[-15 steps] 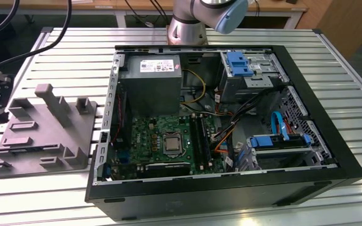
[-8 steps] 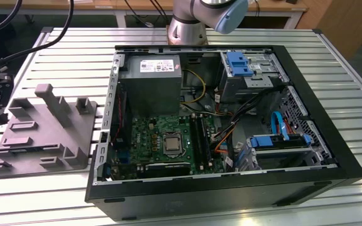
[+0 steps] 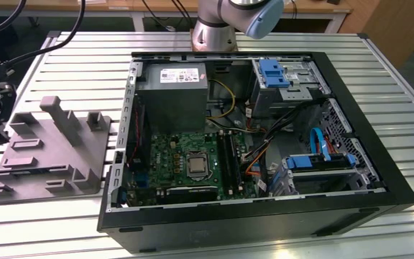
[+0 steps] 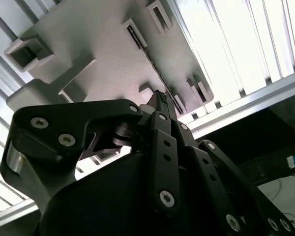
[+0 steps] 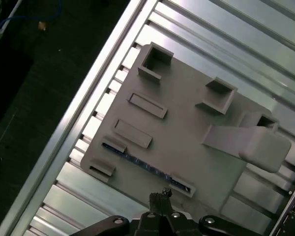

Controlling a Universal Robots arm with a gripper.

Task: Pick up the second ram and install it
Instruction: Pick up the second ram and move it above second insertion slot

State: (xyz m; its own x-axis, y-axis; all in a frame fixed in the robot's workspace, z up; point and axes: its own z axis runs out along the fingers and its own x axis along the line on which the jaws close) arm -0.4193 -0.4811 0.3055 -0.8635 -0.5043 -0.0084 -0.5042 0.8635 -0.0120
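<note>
End effector, seemingly closed, hovers by the second ram: a slim blue strip slotted in a fixture, nine o'clock of the case.

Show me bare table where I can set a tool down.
Bare table slats: between the grey fixture and the arm's base, on the fixture's camera side, and on the exterior view's right of the PC case. Crowded: the fixture sits close against the case, with the gripper near the second ram.
</note>
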